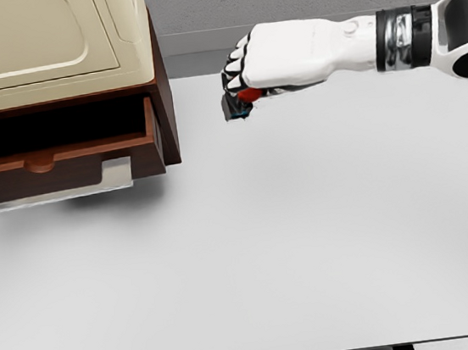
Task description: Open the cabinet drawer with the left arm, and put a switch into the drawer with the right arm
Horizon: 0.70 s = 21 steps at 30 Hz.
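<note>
Far to the left of the hand, at the picture's left edge, stands the cabinet [47, 44], cream top, dark brown wood sides. Its drawer [61, 158] is pulled out toward the camera; the dark opening shows above the drawer front, and a rounded notch handle sits in the front's top edge. A pale metallic strip runs below the drawer front. The cabinet casts a soft shadow on the white table [245, 267] beneath it.

Between cabinet and hand is a bare gap of table. Hand and cabinet are apart, not touching.

Right of the cabinet's side wall, at about the height of the drawer opening, is the right hand [243, 76]. Fingers are curled tight into a fist, knuckles pointing left toward the cabinet. Clamped under the fingers is the switch [238, 104], a small dark object with a red part and a bit of teal at its lower edge; most of it is hidden by the fingers. It hangs off the table, held in the hand, not in the drawer.

Further right, the white forearm runs to the right edge, with a black and silver wrist band, then a dark joint.
</note>
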Available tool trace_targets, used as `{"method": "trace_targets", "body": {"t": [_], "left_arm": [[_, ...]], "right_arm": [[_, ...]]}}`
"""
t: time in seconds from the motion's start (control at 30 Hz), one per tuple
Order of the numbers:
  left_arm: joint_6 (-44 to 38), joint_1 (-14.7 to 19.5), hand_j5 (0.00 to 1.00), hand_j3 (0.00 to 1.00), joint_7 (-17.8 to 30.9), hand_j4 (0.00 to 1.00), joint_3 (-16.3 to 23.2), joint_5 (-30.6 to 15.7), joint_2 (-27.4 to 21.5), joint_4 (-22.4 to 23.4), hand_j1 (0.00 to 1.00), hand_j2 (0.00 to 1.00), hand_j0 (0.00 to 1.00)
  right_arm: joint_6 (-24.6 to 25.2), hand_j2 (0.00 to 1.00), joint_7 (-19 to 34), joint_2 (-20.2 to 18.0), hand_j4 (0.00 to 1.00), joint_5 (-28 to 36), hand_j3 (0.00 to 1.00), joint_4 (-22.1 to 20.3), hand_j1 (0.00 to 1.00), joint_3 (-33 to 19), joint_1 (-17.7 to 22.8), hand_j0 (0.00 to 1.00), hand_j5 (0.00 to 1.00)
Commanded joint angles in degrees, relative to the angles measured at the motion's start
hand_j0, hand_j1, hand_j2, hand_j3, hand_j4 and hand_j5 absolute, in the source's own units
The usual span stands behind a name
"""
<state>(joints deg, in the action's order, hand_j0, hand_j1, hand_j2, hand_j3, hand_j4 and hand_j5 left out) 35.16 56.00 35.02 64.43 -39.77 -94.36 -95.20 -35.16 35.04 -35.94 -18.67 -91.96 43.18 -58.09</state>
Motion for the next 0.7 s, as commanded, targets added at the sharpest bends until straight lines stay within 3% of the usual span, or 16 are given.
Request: {"method": "trace_targets", "body": {"t": [0.0, 0.3, 0.67], "left_arm": [[-0.16, -0.01, 1.00, 1.00, -0.02, 1.00, 0.08, -0.48, 0.06, -0.07, 1.00, 1.00, 1.00], [-0.16, -0.01, 1.00, 1.00, -0.02, 1.00, 0.00, -0.13, 0.15, -0.60, 1.00, 1.00, 1.00], [-0.16, -0.10, 1.00, 1.00, -0.02, 1.00, 0.08, 0.75, 0.67, -0.78, 1.00, 1.00, 1.00]], "right_arm": [[0.16, 0.44, -0.04, 1.31, 0.44, 0.30, 0.44, 0.29, 0.44, 1.47, -0.18, 0.44, 0.44], [0.16, 0.44, -0.04, 7.02, 0.44, 0.30, 0.44, 4.50, 0.44, 4.20, -5.27, 0.44, 0.44], [0.16, 0.44, -0.04, 11.86, 0.44, 0.30, 0.44, 4.59, 0.44, 8.86, -11.16, 0.44, 0.44]]}}
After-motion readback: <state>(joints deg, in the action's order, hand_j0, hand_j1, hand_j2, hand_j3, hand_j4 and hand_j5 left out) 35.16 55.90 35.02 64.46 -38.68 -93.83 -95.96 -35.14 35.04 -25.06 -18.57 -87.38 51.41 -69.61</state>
